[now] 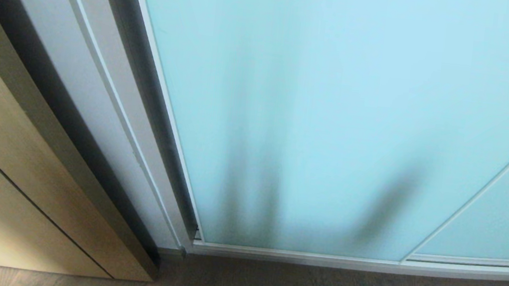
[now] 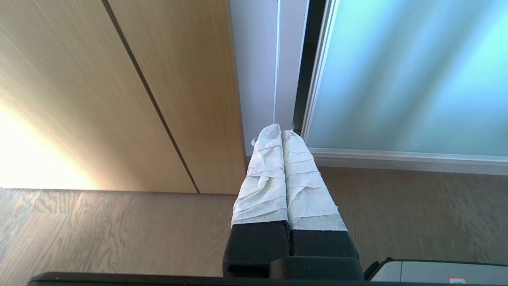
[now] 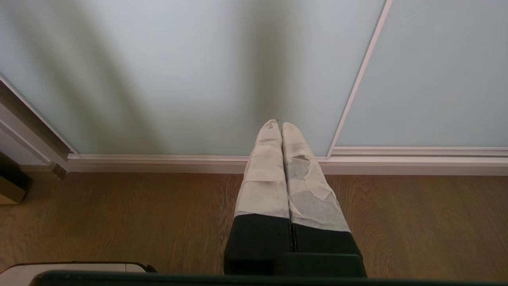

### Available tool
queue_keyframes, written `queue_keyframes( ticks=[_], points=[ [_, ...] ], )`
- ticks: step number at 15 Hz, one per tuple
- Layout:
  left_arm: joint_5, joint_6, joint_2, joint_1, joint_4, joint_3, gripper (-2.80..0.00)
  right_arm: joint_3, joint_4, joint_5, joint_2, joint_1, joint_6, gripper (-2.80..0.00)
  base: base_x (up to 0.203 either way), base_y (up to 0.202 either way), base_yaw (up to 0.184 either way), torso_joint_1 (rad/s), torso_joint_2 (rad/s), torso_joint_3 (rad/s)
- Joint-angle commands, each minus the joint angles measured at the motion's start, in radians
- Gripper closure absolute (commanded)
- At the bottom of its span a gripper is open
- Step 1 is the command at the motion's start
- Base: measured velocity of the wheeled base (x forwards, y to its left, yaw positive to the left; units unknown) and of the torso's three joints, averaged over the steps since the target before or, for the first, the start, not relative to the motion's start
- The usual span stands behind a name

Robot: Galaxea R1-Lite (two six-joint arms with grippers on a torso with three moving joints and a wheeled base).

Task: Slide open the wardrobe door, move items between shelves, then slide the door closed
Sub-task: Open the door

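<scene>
Sliding wardrobe door (image 1: 331, 122) stands closed; left gripper (image 2: 281, 133) and right gripper (image 3: 277, 126), both clenched empty, must first reach its left frame edge.

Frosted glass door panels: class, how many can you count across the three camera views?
2. The wide sliding wardrobe door fills the middle of the head view; a second panel overlaps it at the right. More panels may lie outside the frames.

The frosted sliding wardrobe door (image 1: 341, 114) hid everything behind it, showing only vague dark shadows. Its top and right side ran past the head view's edge. The light wood cabinet (image 1: 8, 175) was cut off at the left.
</scene>
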Motion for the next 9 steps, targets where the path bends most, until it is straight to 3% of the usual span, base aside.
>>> queue_keyframes(
  ticks=[1,9],
  points=[
    [0.000,0.000,0.001,0.001,0.001,0.000,0.00,0.000,0.000,0.000,0.001,0.001,0.000,0.00,0.000,0.000,0.000,0.000,0.00,0.000],
    [0.000,0.000,0.001,0.001,0.001,0.000,0.00,0.000,0.000,0.000,0.001,0.001,0.000,0.00,0.000,0.000,0.000,0.000,0.00,0.000]
  ],
)
